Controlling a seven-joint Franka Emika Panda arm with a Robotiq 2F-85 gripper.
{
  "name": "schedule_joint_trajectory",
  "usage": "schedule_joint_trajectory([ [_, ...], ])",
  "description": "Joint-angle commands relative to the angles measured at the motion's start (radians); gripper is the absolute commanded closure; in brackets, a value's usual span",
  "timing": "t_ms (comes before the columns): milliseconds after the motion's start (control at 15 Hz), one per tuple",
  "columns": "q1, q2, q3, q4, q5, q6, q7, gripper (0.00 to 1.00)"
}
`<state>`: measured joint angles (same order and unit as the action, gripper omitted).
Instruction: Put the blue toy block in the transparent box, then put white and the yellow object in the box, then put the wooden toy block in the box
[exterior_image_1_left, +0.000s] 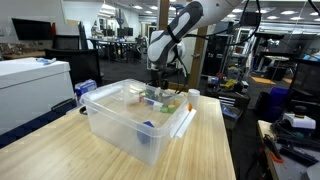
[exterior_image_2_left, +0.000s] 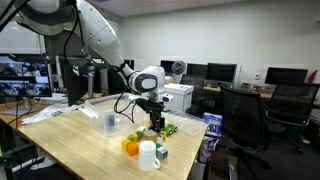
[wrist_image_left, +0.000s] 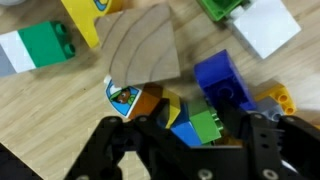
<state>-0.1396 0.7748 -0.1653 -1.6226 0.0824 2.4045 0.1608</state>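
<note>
The transparent box (exterior_image_1_left: 120, 128) stands mid-table; a small blue block (exterior_image_1_left: 148, 126) lies inside near its front wall. In an exterior view the box (exterior_image_2_left: 110, 123) looks small and far. My gripper (exterior_image_1_left: 157, 88) hangs low behind the box, over a pile of toy blocks (exterior_image_2_left: 160, 128). In the wrist view the gripper (wrist_image_left: 185, 128) is open, with a joined cluster of yellow, blue and green bricks (wrist_image_left: 190, 122) between its fingers. The wooden toy block (wrist_image_left: 145, 50), tan and roughly square, lies just beyond. A yellow piece with some white (wrist_image_left: 88, 22) lies further off. Another blue brick (wrist_image_left: 222, 80) sits beside the cluster.
A white block (wrist_image_left: 265, 30), a green-and-white brick (wrist_image_left: 30, 48) and a green brick (wrist_image_left: 222, 8) lie around the pile. An orange item (exterior_image_2_left: 130, 146) and a white cup (exterior_image_2_left: 148, 155) stand near the table's end. A large white box (exterior_image_1_left: 30, 85) stands beside the table.
</note>
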Motion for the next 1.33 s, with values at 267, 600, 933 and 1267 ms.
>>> schedule_joint_trajectory([
  [267,0.039,-0.029,0.018,0.001,-0.025,-0.013,-0.001,1.0],
  [600,0.038,-0.035,0.008,0.02,-0.037,-0.084,0.009,0.62],
  [933,0.007,-0.049,0.034,0.041,-0.053,-0.219,-0.116,0.28],
  [1267,0.003,-0.026,0.037,0.05,-0.134,-0.248,-0.249,0.0],
])
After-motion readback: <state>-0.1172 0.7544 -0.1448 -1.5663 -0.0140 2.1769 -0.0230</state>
